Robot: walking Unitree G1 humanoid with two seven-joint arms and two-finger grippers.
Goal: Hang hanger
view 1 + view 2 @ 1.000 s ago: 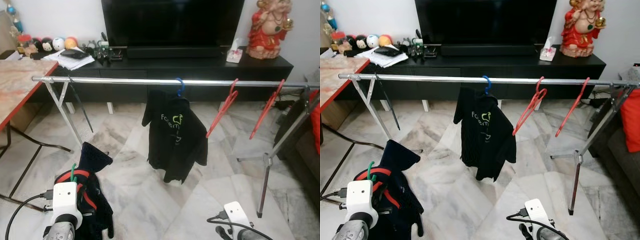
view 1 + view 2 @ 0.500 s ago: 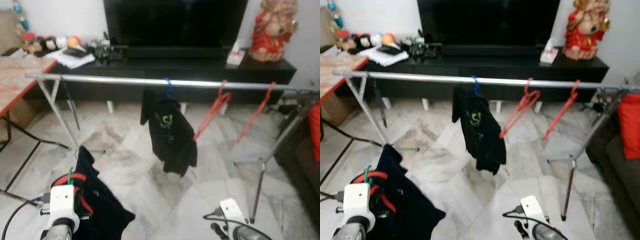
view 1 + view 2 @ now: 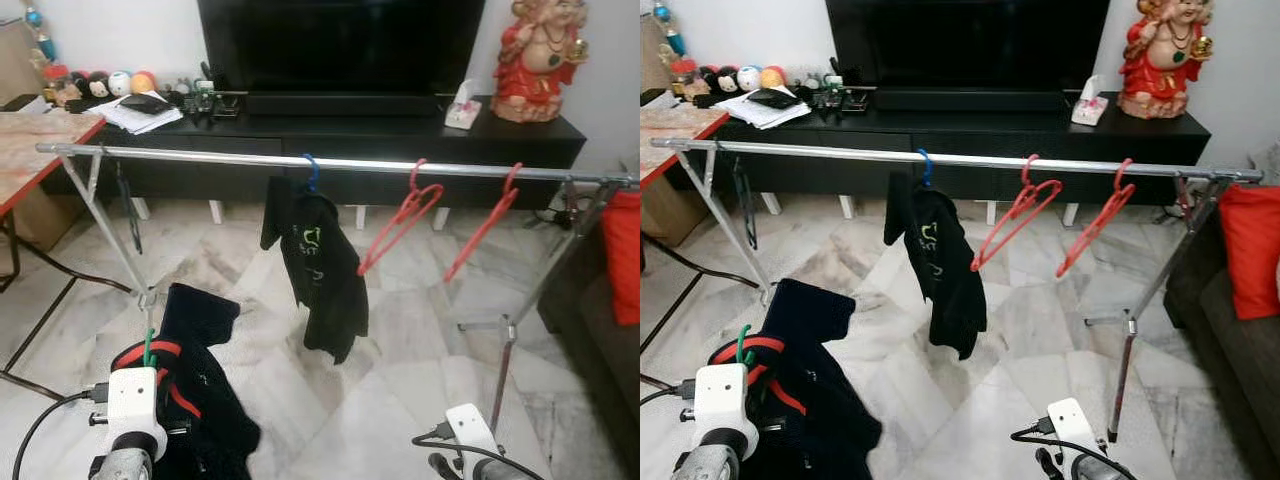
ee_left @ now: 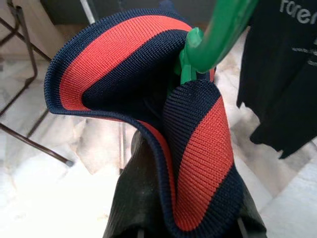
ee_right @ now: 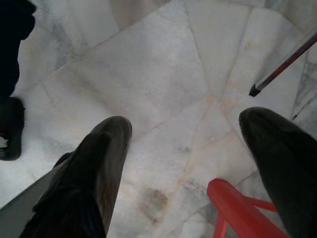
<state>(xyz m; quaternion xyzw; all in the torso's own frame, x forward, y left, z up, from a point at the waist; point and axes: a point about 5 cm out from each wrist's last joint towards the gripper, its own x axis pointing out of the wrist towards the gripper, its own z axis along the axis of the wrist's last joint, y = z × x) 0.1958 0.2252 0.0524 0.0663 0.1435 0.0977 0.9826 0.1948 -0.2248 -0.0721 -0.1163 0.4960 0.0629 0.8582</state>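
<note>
A green hanger [image 4: 208, 37] carries a navy garment with red stripes [image 4: 198, 163]. My left gripper [image 4: 178, 208] is shut on it low at my left, its fingers mostly buried under the collar. In the left eye view the garment [image 3: 195, 400] droops toward the floor with the green hook [image 3: 148, 345] sticking up. The silver rail [image 3: 220, 156] runs across in front, above and beyond the hanger. On the rail hang a black T-shirt [image 3: 318, 265] on a blue hanger and two bare red hangers [image 3: 398, 215] [image 3: 482, 222]. My right gripper [image 5: 190, 144] is open over the marble floor.
The rack's slanted legs [image 3: 118, 235] [image 3: 545, 290] stand at both ends. A red-edged table [image 3: 30, 150] is at the left and a dark sofa with a red cushion [image 3: 625, 255] at the right. Behind the rail are a black TV console [image 3: 400, 125] and a red statue [image 3: 530, 55].
The camera has shifted, so the rack sits further left in the picture. The garment held in my left gripper has swayed and now hangs differently.
</note>
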